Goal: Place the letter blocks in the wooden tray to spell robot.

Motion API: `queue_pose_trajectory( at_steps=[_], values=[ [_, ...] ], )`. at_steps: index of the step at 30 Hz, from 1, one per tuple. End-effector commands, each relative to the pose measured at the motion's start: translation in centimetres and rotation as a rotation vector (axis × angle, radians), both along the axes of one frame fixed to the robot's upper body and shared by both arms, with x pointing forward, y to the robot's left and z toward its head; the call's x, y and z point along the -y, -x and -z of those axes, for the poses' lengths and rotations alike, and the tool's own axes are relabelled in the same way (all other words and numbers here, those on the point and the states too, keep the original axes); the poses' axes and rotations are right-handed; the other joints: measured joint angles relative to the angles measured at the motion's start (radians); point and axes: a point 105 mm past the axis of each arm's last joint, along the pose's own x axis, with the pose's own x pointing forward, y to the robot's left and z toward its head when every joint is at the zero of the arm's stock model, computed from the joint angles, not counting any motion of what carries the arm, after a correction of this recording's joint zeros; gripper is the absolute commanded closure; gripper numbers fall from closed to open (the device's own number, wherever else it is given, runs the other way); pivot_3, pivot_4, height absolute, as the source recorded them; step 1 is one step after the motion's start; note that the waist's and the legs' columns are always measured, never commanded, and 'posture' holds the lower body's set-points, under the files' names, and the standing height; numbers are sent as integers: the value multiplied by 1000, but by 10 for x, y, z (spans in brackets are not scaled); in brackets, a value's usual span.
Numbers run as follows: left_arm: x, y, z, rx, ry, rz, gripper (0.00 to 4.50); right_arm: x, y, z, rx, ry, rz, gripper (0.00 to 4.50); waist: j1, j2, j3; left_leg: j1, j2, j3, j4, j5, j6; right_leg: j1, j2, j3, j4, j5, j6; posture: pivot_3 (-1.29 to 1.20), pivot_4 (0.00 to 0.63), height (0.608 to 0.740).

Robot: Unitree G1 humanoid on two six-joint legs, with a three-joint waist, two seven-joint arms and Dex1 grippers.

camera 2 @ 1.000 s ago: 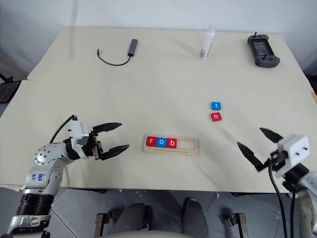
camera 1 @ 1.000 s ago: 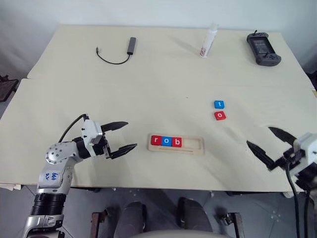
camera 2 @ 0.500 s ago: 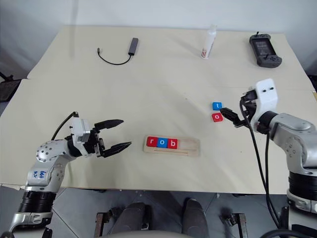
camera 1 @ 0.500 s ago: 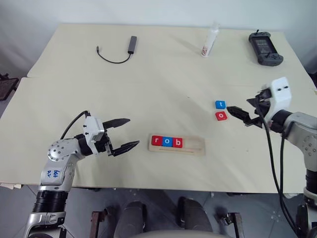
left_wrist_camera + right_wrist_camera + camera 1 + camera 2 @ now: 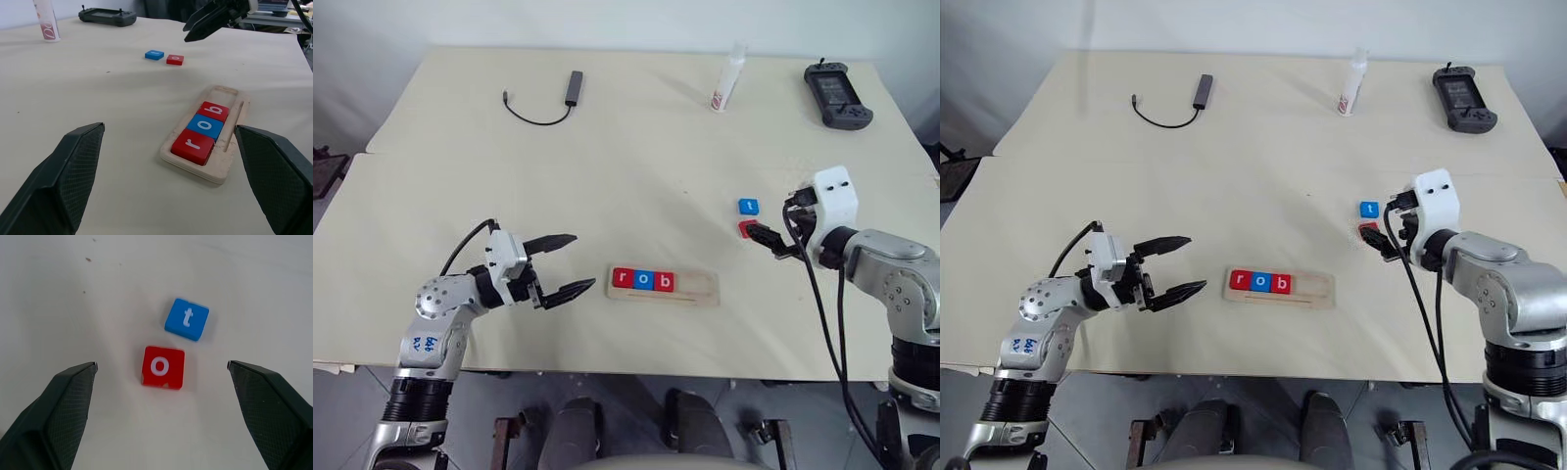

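While the wooden tray (image 5: 663, 285) lies on the desk (image 5: 626, 147) with red r, blue b... (really r, o, b) in its left end, the red o block (image 5: 163, 367) and blue t block (image 5: 187, 318) sit apart off to its right. Right tool (image 5: 161, 406) hangs spread wide over the o block, touching nothing. Left tool (image 5: 562, 265) is spread too, empty, left of the tray.

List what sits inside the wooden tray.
The wooden tray holds three tiles: red r, blue o, red b. The rest of its groove is bare; nothing there is covered.
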Motion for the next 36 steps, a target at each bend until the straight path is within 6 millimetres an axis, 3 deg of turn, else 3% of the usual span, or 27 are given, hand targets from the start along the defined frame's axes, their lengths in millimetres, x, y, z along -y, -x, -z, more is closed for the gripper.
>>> queue_pose_trajectory(
  at_steps=[1,6,11,18,27,33,36],
  values=[
    [3,7,-7,41,-11,14,0,4,-1,-4,48,23,85,34,-6,0,0,0,0,0,0,0,0,0,0,0,0,0,0,0,150,740],
    [6,9,-8,43,-9,14,0,8,-14,14,53,27,169,34,-6,0,0,0,-1,0,0,0,0,0,0,0,0,0,0,0,150,740],
    [8,10,-10,46,-9,21,0,-1,-27,32,15,23,126,34,-10,0,0,0,0,1,0,0,0,0,0,0,0,0,0,0,150,740],
    [9,10,-11,52,-12,32,0,-10,-36,37,-15,-19,87,34,-18,0,0,1,0,1,0,0,0,0,0,1,1,0,0,0,150,740],
    [15,11,-12,50,-11,50,0,-8,-35,32,-14,-64,116,3012,-26,0,0,1,0,1,0,0,0,0,0,1,1,0,0,0,150,740],
    [21,8,-12,44,-7,77,0,1,-23,20,4,-56,125,3045,-24,0,0,1,0,1,0,0,0,0,0,1,1,0,0,0,150,740],
    [25,4,-13,43,-3,98,0,9,-5,12,14,-46,143,3045,-13,0,0,0,0,0,-1,0,0,-1,0,1,1,0,0,0,150,740]
  ],
)
